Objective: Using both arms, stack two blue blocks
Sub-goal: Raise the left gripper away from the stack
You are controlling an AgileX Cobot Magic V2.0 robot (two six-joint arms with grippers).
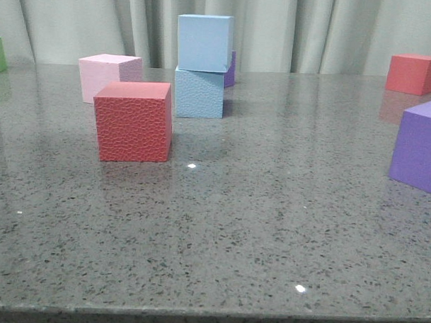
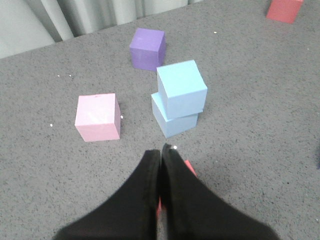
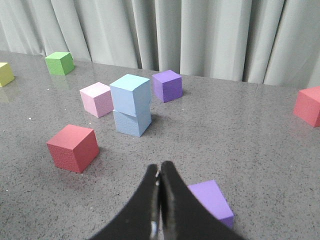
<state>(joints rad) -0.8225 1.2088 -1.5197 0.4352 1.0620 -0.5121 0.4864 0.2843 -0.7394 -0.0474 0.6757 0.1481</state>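
You can see that the left gripper (image 2: 161, 150) has its two dark fingers pressed together, with nothing between them, and it hangs above the grey table (image 2: 250, 150). Just under these fingers a red cube (image 2: 190, 167) shows only as a thin edge. A little ahead of the tips stand the blue blocks: the upper blue block (image 2: 181, 88) sits on the lower blue block (image 2: 175, 121), turned slightly so its corners do not line up. Beside the stack, to one side of the tips, is a pink cube (image 2: 97, 117), apart from the stack, and behind the stack is a purple cube (image 2: 147, 48). The right gripper (image 3: 160, 172) is also closed, its fingers touching each other and holding nothing. Near its tips lies a second purple cube (image 3: 212, 200), and another red cube (image 3: 308, 105) is far off to the side. Ahead of it you find the same blue stack, and well beyond are a green cube (image 3: 59, 63) and a yellow cube (image 3: 5, 74) before the curtain (image 3: 200, 35).
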